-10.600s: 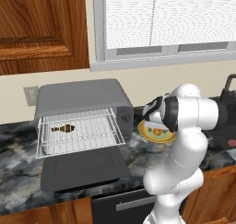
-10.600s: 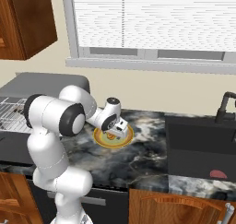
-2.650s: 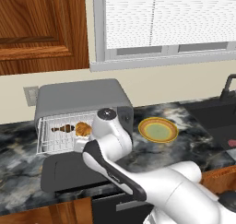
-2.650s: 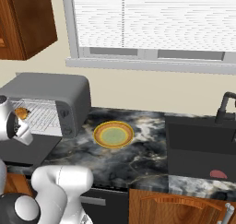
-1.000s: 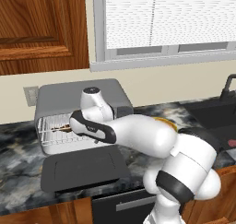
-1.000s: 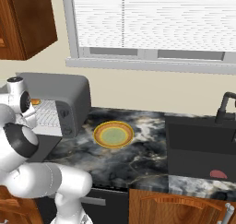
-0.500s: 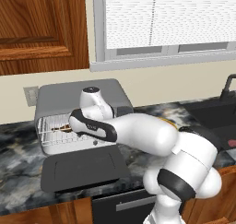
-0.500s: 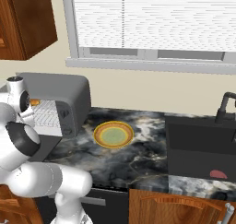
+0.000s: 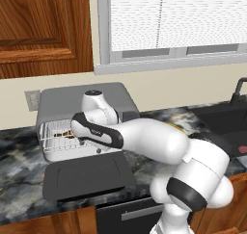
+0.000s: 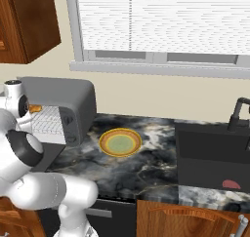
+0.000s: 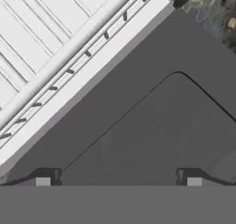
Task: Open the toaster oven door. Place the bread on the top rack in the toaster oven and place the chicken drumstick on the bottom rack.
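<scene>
Since half a second ago, almost nothing has moved: my arm stays stretched across the front of the toaster oven [image 9: 87,100], and the oven, door and plate lie as they did.

Claw [image 11: 118,181]: the jaws stand wide apart, with one finger tip [image 11: 43,181] at the lower left of the hand view and the other at the lower right. Nothing sits between them, and I cannot see them touching anything. The hand view looks down on the toaster oven door [image 11: 152,121], with white wire rack bars [image 11: 41,48] crossing the upper left corner.

Toaster oven door: dropped fully open, lying flat in front of the oven on the bench [image 9: 19,151]. It is a dark grey panel with a rounded inset outline.

Toaster oven: a matte grey box at the back of the bench, below the wooden cabinet [image 9: 43,26]. Its pale interior shows in the left base view.

Chicken drumstick [image 9: 61,134]: a small brown shape lying on a white wire rack [image 9: 53,132] inside the oven, left of my arm. I cannot tell from here which of the two shelves it is.

Bread [image 10: 34,108]: a golden-orange lump at the oven mouth in the right base view, just beside my arm. Its shelf is hidden.

Yellow plate [image 10: 120,142]: on the bench to the right of the oven, well apart from the sink [image 10: 215,153].
</scene>
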Tool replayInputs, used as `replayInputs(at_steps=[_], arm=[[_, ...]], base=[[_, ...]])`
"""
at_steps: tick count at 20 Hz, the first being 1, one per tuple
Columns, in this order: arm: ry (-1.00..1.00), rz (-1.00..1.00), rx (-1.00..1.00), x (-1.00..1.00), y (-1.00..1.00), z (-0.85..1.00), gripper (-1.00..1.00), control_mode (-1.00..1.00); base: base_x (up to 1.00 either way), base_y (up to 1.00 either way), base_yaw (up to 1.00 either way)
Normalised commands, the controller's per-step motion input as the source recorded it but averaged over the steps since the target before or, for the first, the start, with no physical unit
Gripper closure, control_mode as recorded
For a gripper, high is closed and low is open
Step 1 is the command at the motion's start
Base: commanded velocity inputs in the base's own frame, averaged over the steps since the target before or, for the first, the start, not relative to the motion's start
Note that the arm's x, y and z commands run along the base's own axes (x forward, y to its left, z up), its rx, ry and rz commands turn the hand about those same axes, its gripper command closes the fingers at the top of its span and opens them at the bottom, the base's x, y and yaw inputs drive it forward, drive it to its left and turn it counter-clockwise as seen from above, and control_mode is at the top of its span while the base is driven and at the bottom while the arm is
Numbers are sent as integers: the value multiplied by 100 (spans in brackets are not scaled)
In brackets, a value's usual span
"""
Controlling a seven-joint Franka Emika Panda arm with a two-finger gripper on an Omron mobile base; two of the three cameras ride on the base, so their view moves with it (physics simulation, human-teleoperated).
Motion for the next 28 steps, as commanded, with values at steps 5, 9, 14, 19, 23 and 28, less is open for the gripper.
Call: replayInputs(at_steps=[5, 9, 14, 19, 23, 28], arm=[[0, 1, -2, -53, 0, 1, -100, -100], [-1, 2, 0, -71, -1, 5, -100, -100], [-16, 14, -4, -76, -15, 14, -100, -100], [-28, 26, -5, -76, -25, 23, -100, -100], [-18, 27, -5, -69, -28, 32, -100, -100], [-16, 19, -5, -67, -25, 33, -100, -100]], base=[[0, 0, 0], [0, 0, 0], [0, 0, 0], [0, 0, 0], [0, 0, 0], [0, 0, 0]])
